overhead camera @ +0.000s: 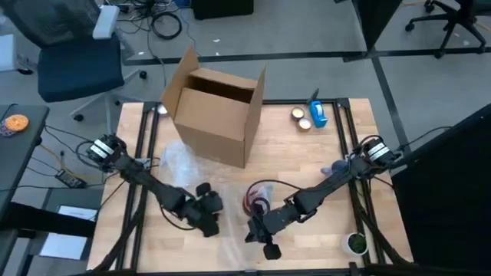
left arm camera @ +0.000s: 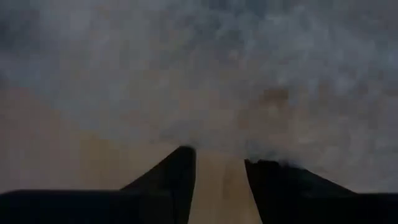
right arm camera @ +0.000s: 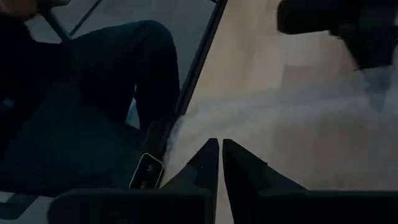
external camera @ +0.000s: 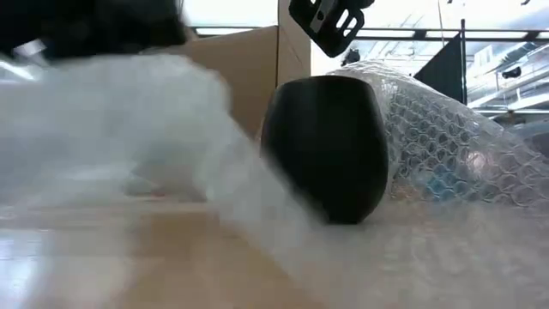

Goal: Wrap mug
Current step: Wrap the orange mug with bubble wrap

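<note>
Place: a robotics lab or workshop inside an office-like room.
Worktop: a light wooden worktop (overhead camera: 307,165) set in a dark metal frame, with two arms mounted on the frame at its outer sides.
Floor: grey, with loose cables (overhead camera: 165,23) lying well beyond the left claw (overhead camera: 209,222), past the cardboard box (overhead camera: 217,107).
Seating: a blue office chair (overhead camera: 73,54) far off on the left claw's outer side; another chair base (overhead camera: 445,27) far beyond the right claw (overhead camera: 261,238).
Ceiling: the low view shows bright overhead panels and exposed metal framing (external camera: 463,34) behind the worktop.
Person: dark trouser legs (right arm camera: 118,74) at the worktop's edge, near the right claw.
</note>
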Robot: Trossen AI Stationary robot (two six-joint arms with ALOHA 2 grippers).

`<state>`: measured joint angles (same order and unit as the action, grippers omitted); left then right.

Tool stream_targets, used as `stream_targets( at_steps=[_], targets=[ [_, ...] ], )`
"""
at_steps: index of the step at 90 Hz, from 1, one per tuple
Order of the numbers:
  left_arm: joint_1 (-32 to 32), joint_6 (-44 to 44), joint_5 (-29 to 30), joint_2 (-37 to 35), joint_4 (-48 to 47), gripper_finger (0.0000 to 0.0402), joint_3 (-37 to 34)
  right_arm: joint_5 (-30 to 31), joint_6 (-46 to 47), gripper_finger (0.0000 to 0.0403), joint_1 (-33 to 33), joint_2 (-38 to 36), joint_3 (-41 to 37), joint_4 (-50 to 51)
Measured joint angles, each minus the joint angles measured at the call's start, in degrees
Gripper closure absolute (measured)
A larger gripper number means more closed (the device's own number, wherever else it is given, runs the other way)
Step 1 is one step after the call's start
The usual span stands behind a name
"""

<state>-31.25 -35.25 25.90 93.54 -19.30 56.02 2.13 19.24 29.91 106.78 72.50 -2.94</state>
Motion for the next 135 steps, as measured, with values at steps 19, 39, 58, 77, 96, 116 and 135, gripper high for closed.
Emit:
stream_targets(
  at_steps=[19,39,58,77,96,116,135],
  targets=[
    [0.5,9.0,4.5,-0.1,0.0,0.0282,11.1,8.1,-7.8,0.0403,1.1,-1.2,0.0,0.3],
    [0.5,10.3,5.7,-0.1,-0.8,0.0282,12.1,13.9,-9.4,0.0403,2.9,-4.3,0.0,1.2],
    [-2.0,12.8,-0.8,-0.1,-4.2,0.0282,12.1,17.0,-10.5,0.0403,3.5,-4.7,0.0,1.4],
    [-12.1,14.1,-1.0,-0.2,-10.3,0.0282,12.1,17.0,-10.5,0.0403,3.5,-4.8,0.0,1.6],
    [-23.1,4.6,0.0,-0.2,-20.4,0.0282,12.1,17.2,-10.5,0.0403,3.5,-4.8,0.0,1.8],
    [-28.4,8.0,2.4,-0.2,-23.4,0.0282,10.1,17.4,-10.5,0.0403,2.8,-4.8,0.0,1.7],
    [-28.3,21.5,4.3,-0.2,-20.2,0.0282,3.7,17.4,-10.3,0.0403,2.4,-4.8,0.0,1.5]
  ],
)
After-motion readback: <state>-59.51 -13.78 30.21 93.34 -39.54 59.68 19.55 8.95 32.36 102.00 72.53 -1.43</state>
